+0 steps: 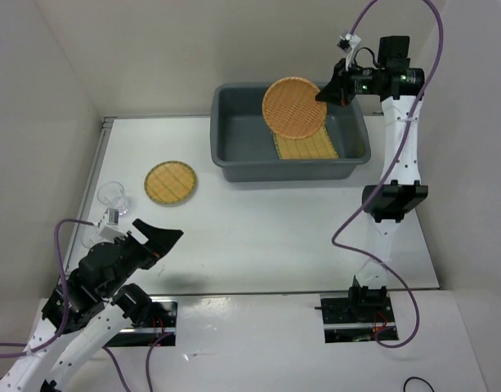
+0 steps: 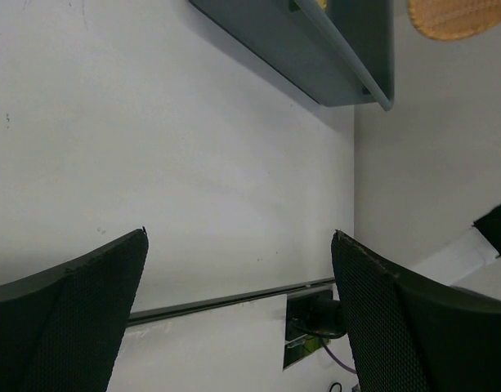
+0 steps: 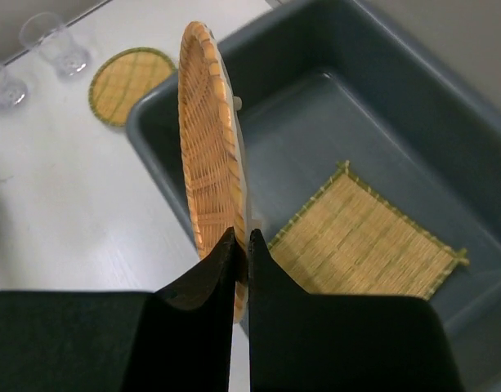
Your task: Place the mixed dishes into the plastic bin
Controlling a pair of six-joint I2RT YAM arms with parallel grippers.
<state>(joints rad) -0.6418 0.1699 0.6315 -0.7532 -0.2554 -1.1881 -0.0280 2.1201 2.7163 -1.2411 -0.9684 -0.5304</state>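
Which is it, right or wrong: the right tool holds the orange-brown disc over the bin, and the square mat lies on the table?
Wrong on the mat: the right wrist view shows the square mat lying inside the bin. The right tool does hold the orange-brown disc over the bin.

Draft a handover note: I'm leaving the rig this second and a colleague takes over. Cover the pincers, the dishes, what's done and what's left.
Left pincer: open, empty, above the near left of the table.
Right pincer: shut on the orange disc, held by its rim above the bin.
Done: the mat lies flat in the bin.
Left: release the orange disc into the bin. Then move the green-rimmed disc and the cup, both on the table left of the bin. The right wrist view hints at a second cup.
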